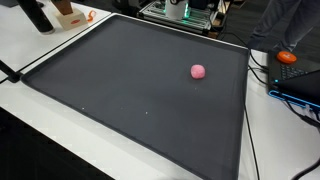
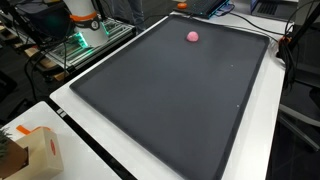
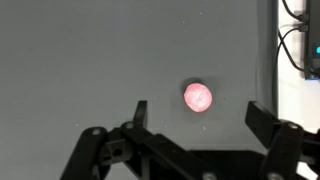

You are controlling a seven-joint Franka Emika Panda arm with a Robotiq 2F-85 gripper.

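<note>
The black Robotiq gripper (image 3: pixel 195 110) shows only in the wrist view, its body cut off at the bottom edge. Its jaws are spread wide, holding nothing. A small round pink ball (image 3: pixel 197 97) lies below the fingertips on the dark grey mat (image 3: pixel 80 50). Its height above the ball cannot be judged.

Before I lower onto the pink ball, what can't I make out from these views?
Jaws' height above the pink ball: the wrist view looks down on it, and both exterior views leave the jaws out of frame.
Ball's surface: glare in the wrist view, too small in an exterior view.
Black mat: its near edge is cut off by the frame bottom in both exterior views.
</note>
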